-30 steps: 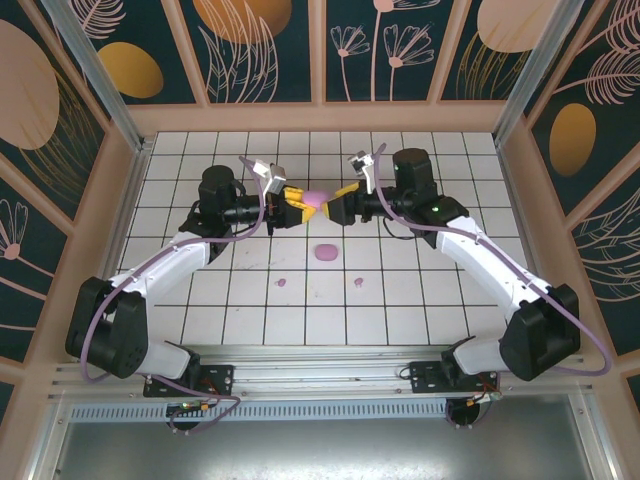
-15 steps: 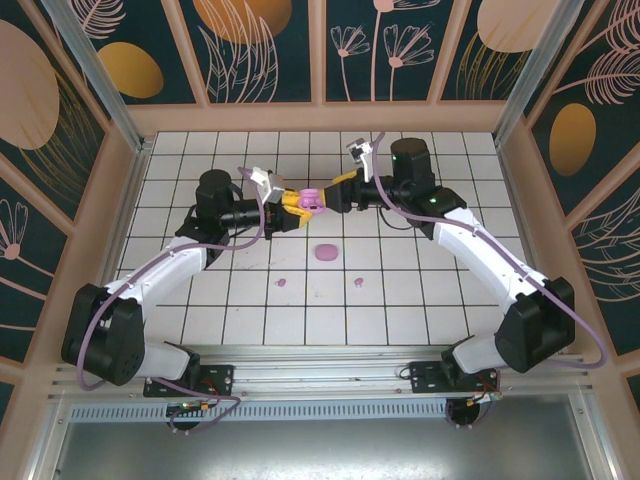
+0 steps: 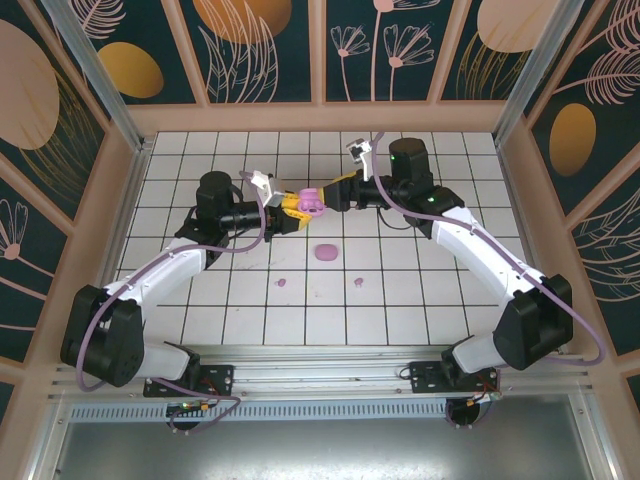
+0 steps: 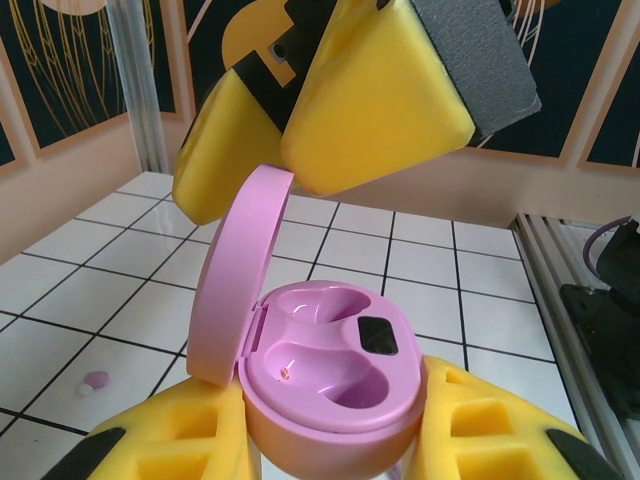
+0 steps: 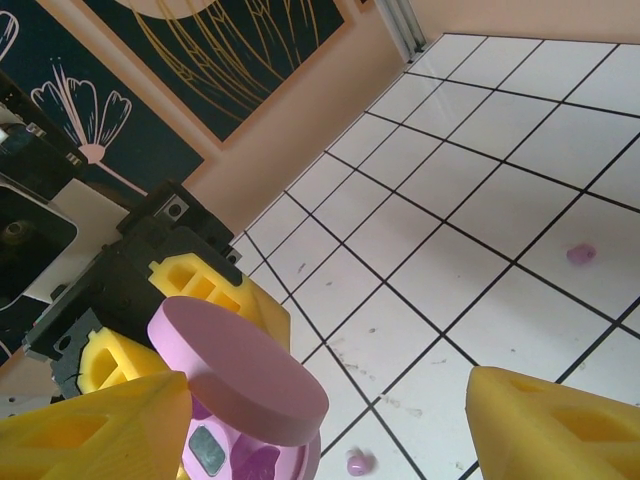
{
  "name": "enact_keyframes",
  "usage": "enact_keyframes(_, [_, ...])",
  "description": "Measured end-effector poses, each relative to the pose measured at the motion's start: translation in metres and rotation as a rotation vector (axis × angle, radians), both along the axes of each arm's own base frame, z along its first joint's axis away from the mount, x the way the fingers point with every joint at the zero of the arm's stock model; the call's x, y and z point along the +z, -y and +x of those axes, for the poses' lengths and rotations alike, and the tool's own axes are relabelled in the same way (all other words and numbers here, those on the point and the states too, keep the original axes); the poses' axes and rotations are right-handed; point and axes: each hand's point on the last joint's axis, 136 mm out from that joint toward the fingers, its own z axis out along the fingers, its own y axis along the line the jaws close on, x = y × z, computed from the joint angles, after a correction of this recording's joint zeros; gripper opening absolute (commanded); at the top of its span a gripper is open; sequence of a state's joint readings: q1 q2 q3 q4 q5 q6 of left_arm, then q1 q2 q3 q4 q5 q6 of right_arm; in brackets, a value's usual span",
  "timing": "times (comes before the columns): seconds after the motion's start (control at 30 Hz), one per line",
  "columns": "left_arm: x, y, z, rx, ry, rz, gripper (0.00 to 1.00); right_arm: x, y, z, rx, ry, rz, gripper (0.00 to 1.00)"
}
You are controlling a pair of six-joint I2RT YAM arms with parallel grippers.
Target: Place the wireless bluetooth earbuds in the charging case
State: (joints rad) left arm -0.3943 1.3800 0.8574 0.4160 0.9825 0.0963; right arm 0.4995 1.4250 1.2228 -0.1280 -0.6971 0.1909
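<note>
Seen from above, the things closest to my two bases are two earbuds on the white tiled floor (image 3: 420, 300). One earbud (image 3: 281, 282) is left of the middle of the frame and the other earbud (image 3: 358, 282) is right of the middle, well apart. A little higher, between them, a second case (image 3: 325, 252) lies flat and shut, with nothing touching it. Higher still, just above the middle, my two claws meet. My left claw (image 3: 297, 207) comes in from the left and is clamped on the charging case (image 3: 312, 200), holding it up off the floor. My right claw (image 3: 336, 191) comes in from the right, just beside the case.

In my left wrist view the case sits at the bottom middle, squeezed between my two yellow fingers (image 4: 160, 450). Its lid (image 4: 235, 280) is open and stands up on the left side. I can see down into both hollows (image 4: 330, 375), and there is a small dark square (image 4: 377, 335) inside. The big yellow fingers of my right claw are at the top of the frame, right at the lid's top edge. I cannot tell if they touch it. Far back at the lower left, one earbud (image 4: 95, 380) lies on a tile.

In my right wrist view my right fingers (image 5: 555, 430) are wide apart, one in each bottom corner, and the lid is by the left one. Beyond them, an earbud (image 5: 358, 462) lies at the bottom middle and another (image 5: 580, 255) near the right edge.
</note>
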Motion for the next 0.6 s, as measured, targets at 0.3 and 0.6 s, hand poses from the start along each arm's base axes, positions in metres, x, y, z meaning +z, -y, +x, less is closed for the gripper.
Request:
enact_keyframes(0.3, [0.0034, 0.0011, 0.0015, 0.000, -0.011, -0.019, 0.00, 0.0032, 0.0010, -0.0039, 0.005, -0.002, 0.007, 0.75])
enact_keyframes(0.6, [0.0055, 0.0017, 0.0021, 0.000, -0.014, -0.028, 0.00, 0.0060, 0.0015, -0.0068, 0.007, 0.001, 0.012, 0.75])
